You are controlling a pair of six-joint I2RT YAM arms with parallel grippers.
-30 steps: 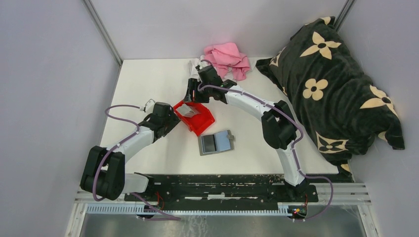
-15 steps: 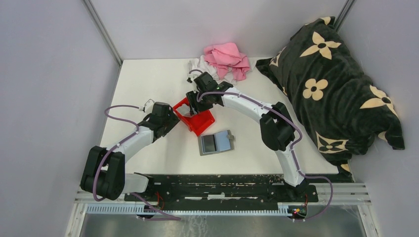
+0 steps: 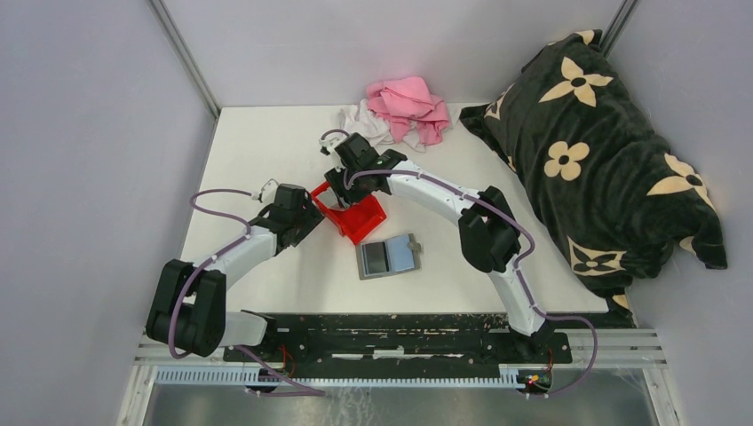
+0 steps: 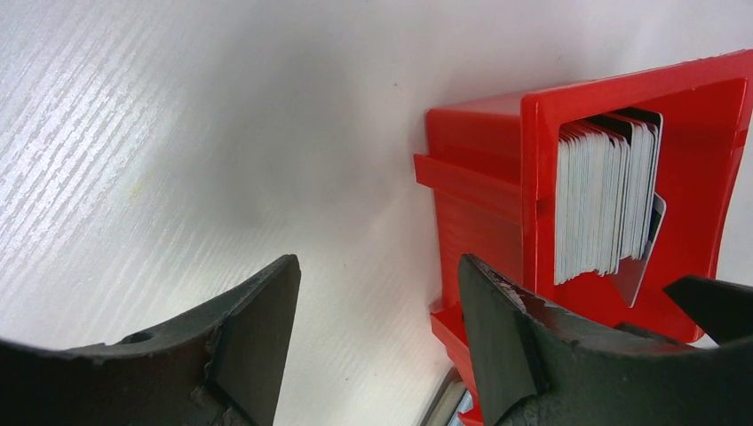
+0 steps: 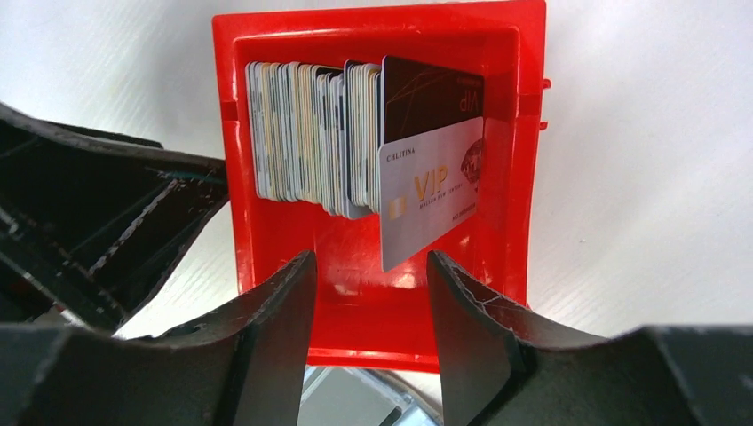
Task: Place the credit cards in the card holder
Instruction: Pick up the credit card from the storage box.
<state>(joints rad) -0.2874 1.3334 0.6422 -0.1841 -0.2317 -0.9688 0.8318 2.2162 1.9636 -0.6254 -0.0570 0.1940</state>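
Red bin: open-topped plastic tray on the white tabletop, between the two arms.
Credit cards: packed stack standing on edge inside the bin, against one wall.
Silver card: printed "VIP", tilted out from the end of the stack, its lower corner pointing toward the right fingers. A dark card stands behind it.
Card holder: lies open and flat on the tabletop just beside the bin, on the side toward the arm bases. Whether it holds any card cannot be told.
Right gripper: poised over the bin, fingers apart, nothing clamped. The silver card's corner lines up with the gap.
Left gripper: low at the bin's outer side, fingers spread wide and holding nothing. One finger is close by the bin wall; contact cannot be told.
Step in hand (judged): taking a single card out of the bin.
Handling advice: set the right fingers over the tilted card's free edge only, clear of the packed stack, so one card comes away and not several. Pinch across its flat faces and lift straight up. The bin looks light and may slide or tip, so bracing its wall with the left gripper would help.
Other items: pink cloth and white cloth at the far edge; black flowered cushion at the right.
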